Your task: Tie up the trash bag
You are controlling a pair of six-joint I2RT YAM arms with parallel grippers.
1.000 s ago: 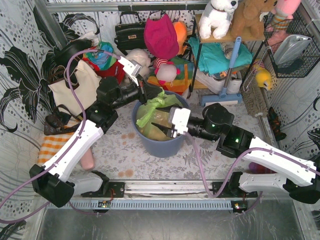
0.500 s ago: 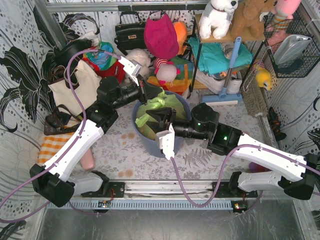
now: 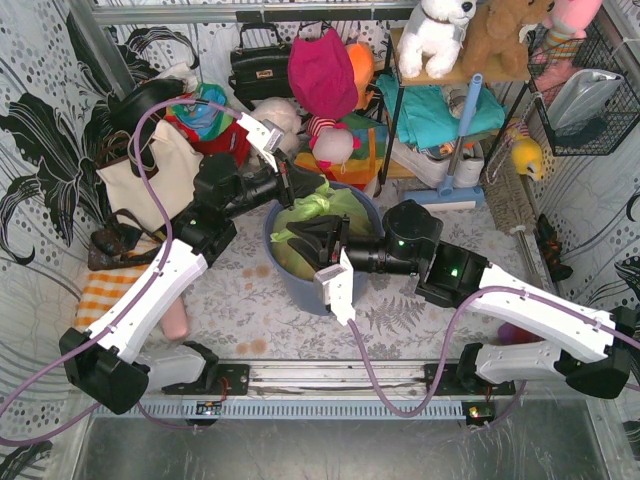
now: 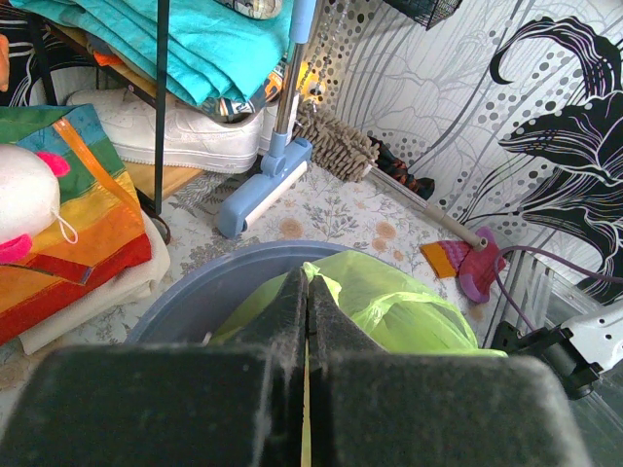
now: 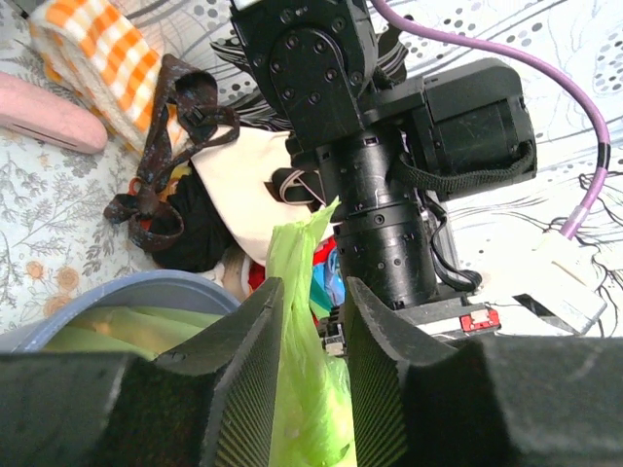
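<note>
The trash bag sits inside a round blue-grey bin at the middle of the table. Its thin light-green plastic is bunched above the rim and tan paper shows through lower down.

The left gripper reaches in from the left at the far side of the bin. In the left wrist view its fingers are pressed together with only a sliver of green film between them, and the bag billows out just beyond the tips, over the bin.

The right gripper comes in from the right, over the near part of the bin's mouth. In the right wrist view its jaws stand a little apart, and an upright strip of the bag rises through the gap, close against one finger — whether the pads press it I cannot tell. The left arm's wrist is right behind that strip.

On the left lie a cream tote bag with dark straps and an orange checked cloth. A blue mop leans at the far right.
</note>
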